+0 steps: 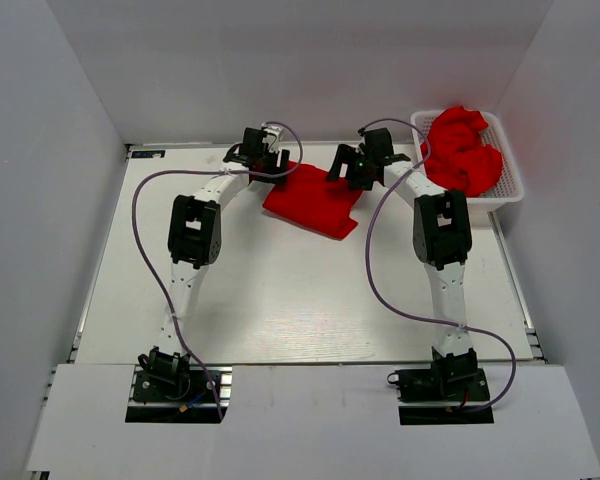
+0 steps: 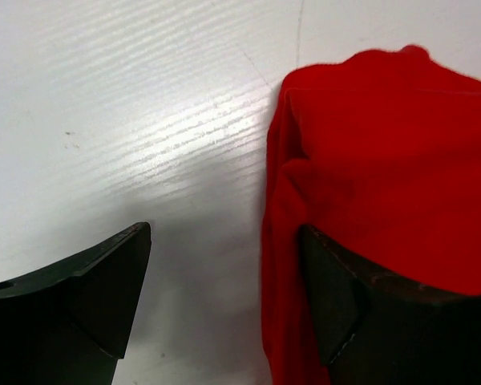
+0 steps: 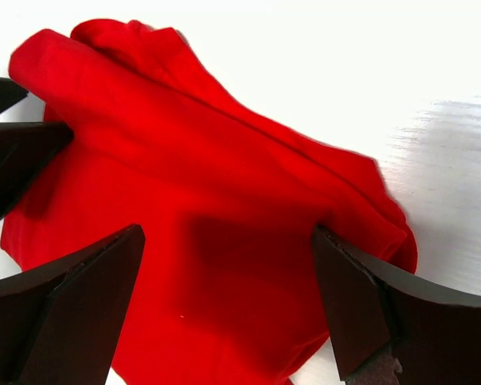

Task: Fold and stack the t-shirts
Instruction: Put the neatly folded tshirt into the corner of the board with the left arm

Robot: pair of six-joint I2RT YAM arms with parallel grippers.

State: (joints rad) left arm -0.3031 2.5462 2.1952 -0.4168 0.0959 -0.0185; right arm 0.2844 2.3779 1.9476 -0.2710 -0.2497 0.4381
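Observation:
A folded red t-shirt [image 1: 315,198] lies on the white table near the far edge. My left gripper [image 1: 271,158] is open at its far left corner; in the left wrist view [image 2: 224,297] the cloth's edge [image 2: 369,152] lies between the fingers, the right finger [image 2: 337,297] over the cloth. My right gripper [image 1: 352,170] is open at the far right corner; in the right wrist view [image 3: 228,301] both fingers straddle the shirt [image 3: 208,208]. More crumpled red t-shirts [image 1: 462,150] fill the basket.
A white lattice basket [image 1: 513,185] stands at the far right corner of the table. White walls close in on the left, back and right. Purple cables loop from both arms over the table.

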